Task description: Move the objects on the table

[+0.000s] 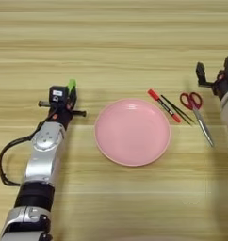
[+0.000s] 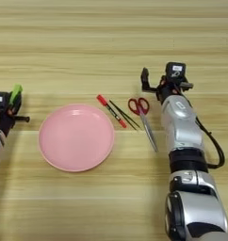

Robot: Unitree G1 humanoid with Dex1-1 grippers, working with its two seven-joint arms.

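At the left of the frame, the left gripper is holding a green block beside the pink plate.
Fingers are closed on the block; setting it in the plate looks next. The right gripper is waiting, fingers apart, near the scissors, marker and black stick on the table.

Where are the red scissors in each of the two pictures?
Left eye view: the red-handled scissors lie near the right side, just left of the right gripper.
Right eye view: the same scissors lie right of the middle, left of the right arm.
Shared landmark: in both views the red marker lies between the round pink plate and the scissors.
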